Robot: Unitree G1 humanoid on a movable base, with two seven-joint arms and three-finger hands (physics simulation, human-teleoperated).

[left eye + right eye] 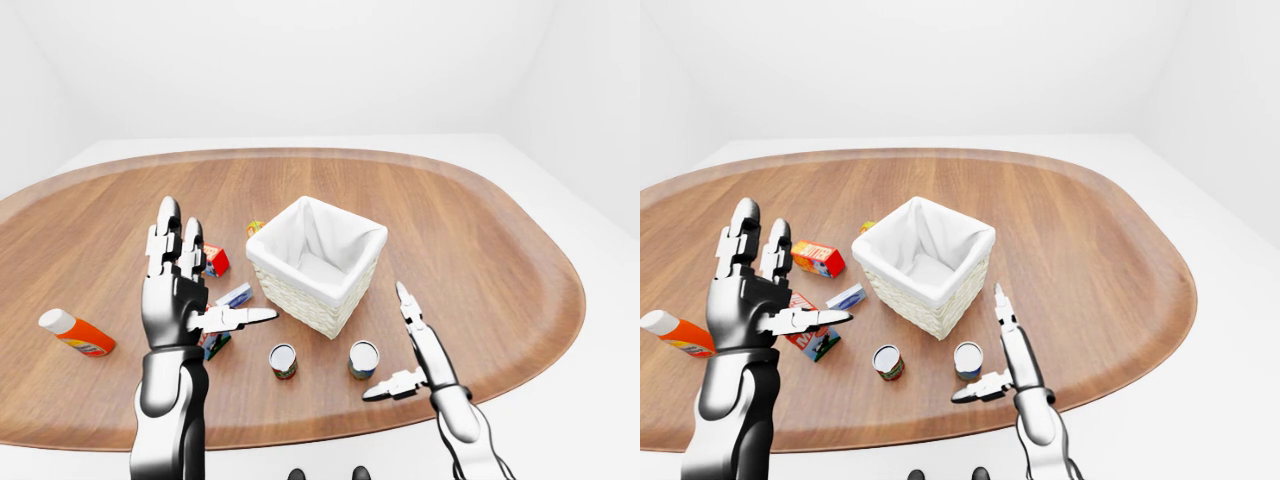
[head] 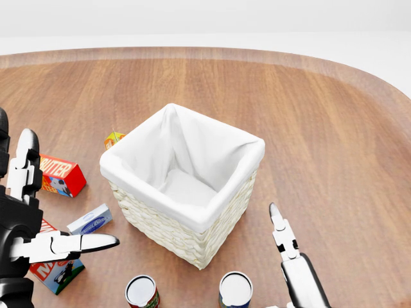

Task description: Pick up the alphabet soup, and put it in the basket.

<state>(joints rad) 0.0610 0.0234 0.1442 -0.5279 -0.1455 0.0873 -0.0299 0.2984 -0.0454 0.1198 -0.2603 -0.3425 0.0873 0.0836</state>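
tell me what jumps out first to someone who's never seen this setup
The white-lined wicker basket stands mid-table, open and empty. Two cans sit below it in the head view: one with a red label on the left, one with a blue label on the right. The black-and-white left hand is raised with its fingers spread at left, and the right hand is open beside the blue-labelled can.

The basket [image 2: 183, 183] stands open-topped, its white-lined hollow unobstructed from above. To its right and toward the top of the head view the wooden table [image 2: 321, 115] lies bare — wide room for a hand. Left of the basket it is crowded: a butter box [image 2: 61, 174], a small blue-and-white box [image 2: 90, 219], a yellow carton [image 2: 113, 138] near its wall. Below the basket, two cans [image 2: 235, 289] stand apart — a gap between them.
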